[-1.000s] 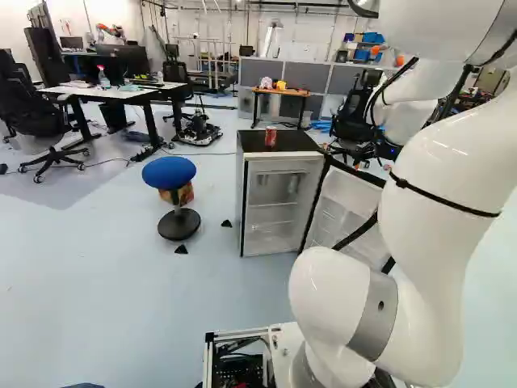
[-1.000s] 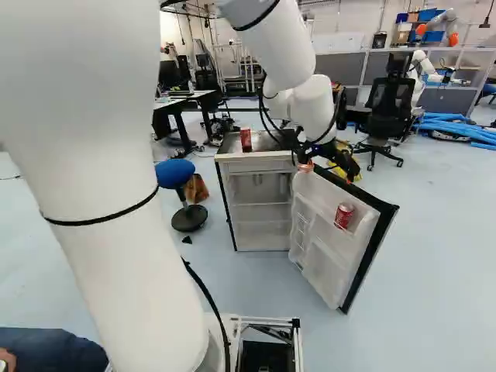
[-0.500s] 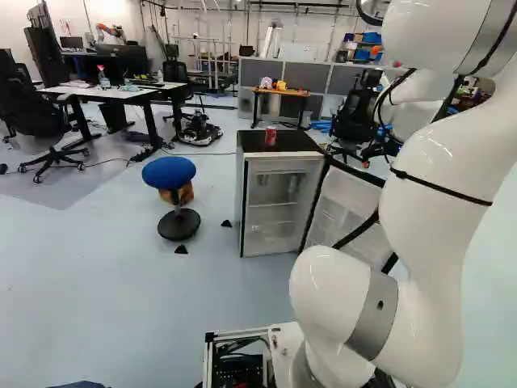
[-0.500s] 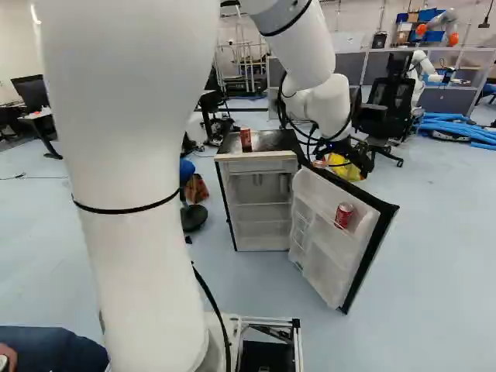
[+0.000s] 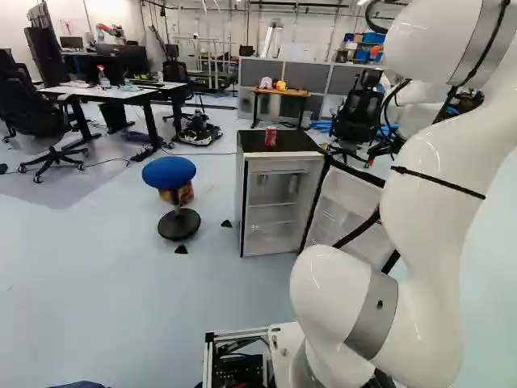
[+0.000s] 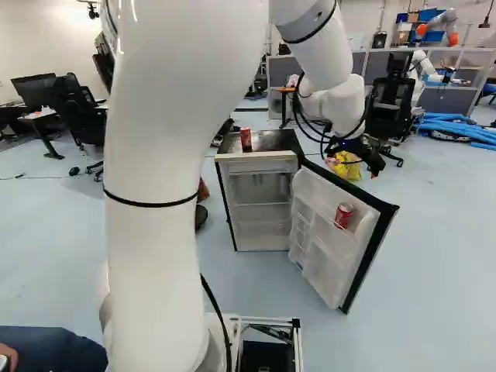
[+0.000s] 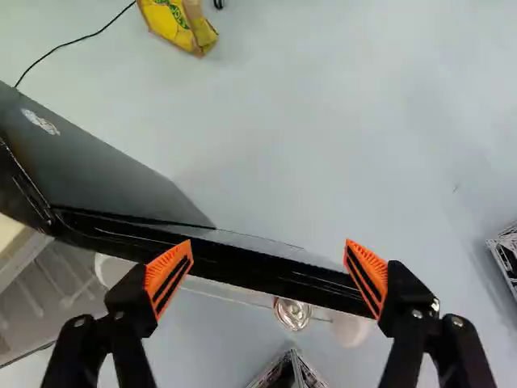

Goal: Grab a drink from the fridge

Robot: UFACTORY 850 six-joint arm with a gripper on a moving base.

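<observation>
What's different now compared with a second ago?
The arm swung to its right, carrying the gripper that way, above the open fridge door. The gripper is open and empty. The fridge, its door, the can in the door and the can on top stayed put.

"What's the arm like?"
"White, smooth and rounded, with a grey collar at one joint."
"Any cables?"
"A black cable down low, more looping farther up, and a thin black strap round the white casing."
"And the jaws?"
"Black, with silvery screws and ridged orange pads striped black."
</observation>
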